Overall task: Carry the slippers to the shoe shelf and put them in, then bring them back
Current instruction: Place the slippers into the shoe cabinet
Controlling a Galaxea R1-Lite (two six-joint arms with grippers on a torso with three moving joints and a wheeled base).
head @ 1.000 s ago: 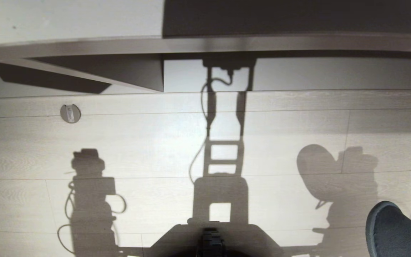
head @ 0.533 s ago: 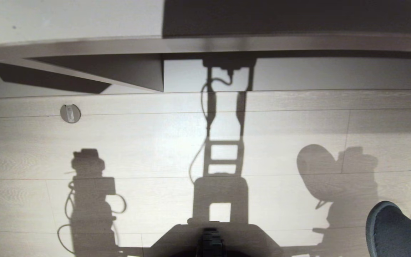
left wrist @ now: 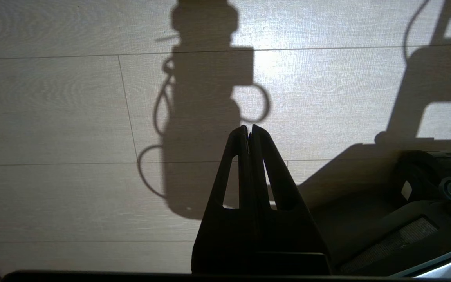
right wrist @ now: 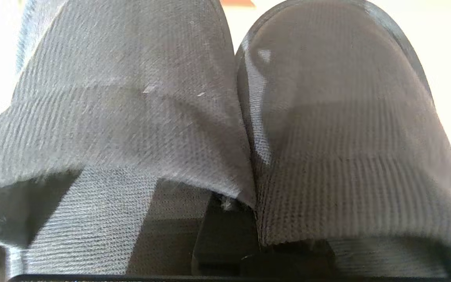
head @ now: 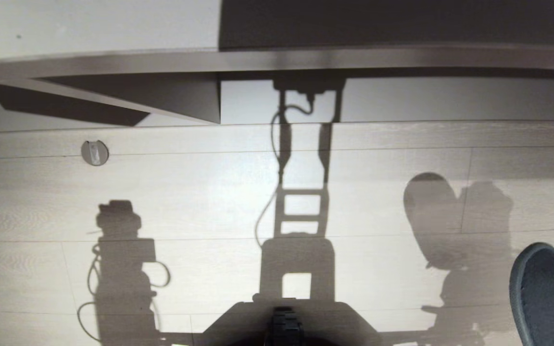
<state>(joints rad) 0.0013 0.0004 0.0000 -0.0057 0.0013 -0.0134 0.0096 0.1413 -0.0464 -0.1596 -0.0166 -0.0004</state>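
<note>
The slippers are a dark grey fabric pair held side by side. Only one rounded toe (head: 546,298) shows at the bottom right of the head view, above the pale floor. In the right wrist view both slippers (right wrist: 123,102) fill the picture, pressed together along their inner edges. My right gripper (right wrist: 245,231) is shut on the slippers where they meet, and its tips are hidden under the fabric. The shoe shelf (head: 402,101) runs across the top of the head view, with a vertical divider (head: 220,101). My left gripper (left wrist: 249,131) hangs shut and empty over the floor.
A small round metal disc (head: 94,153) sits in the floor at the left, in front of the shelf. My own base (head: 284,327) shows at the bottom middle. Shadows of my trunk and both arms fall across the light wooden floor between me and the shelf.
The slippers have shifted right and higher in the head view, so the second one has nearly left the picture. Their shadow on the floor has moved toward the shelf. The left arm is still.
</note>
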